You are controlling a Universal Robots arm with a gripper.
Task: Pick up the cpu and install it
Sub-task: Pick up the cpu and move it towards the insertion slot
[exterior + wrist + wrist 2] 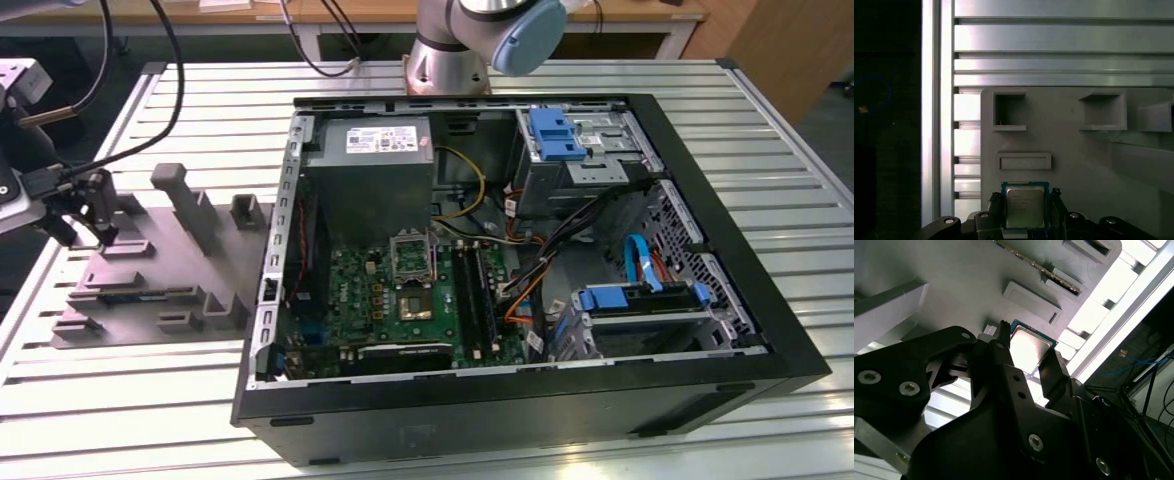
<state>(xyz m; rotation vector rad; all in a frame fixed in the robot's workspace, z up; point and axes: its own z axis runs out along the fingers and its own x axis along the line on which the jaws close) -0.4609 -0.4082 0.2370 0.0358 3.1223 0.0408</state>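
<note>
Two dark fingers (pixel 995 202) of my pincer (pixel 80 228) are pressing against opposite edges of the cpu (pixel 1025 206), so I am judging the pincer as closed on it. In both wrist views the cpu, a pale silvery square with a thin green border, is being held above the grey tray (pixel 147 290), near the tray's edge. In the exterior view I am hanging over that tray at the exterior view's left, well apart from the computer case (pixel 747 300).

Risks, as I am judging them: I am gripping only thin edges, so the chip may be tilting or slipping free if I rise unevenly. A raised block (pixel 1025 161) is standing on the tray near it and may catch a corner if I move down. A tilted chip could later be damaging the contacts in the metal-framed socket (pixel 412 256).

Containers: the tray is showing two square pockets (pixel 1009 110) in the first wrist view. The open case is holding a green circuit board (pixel 374 290) with the socket, a grey power supply (pixel 380 150), cables and blue-tabbed drive brackets (pixel 558 135).
</note>
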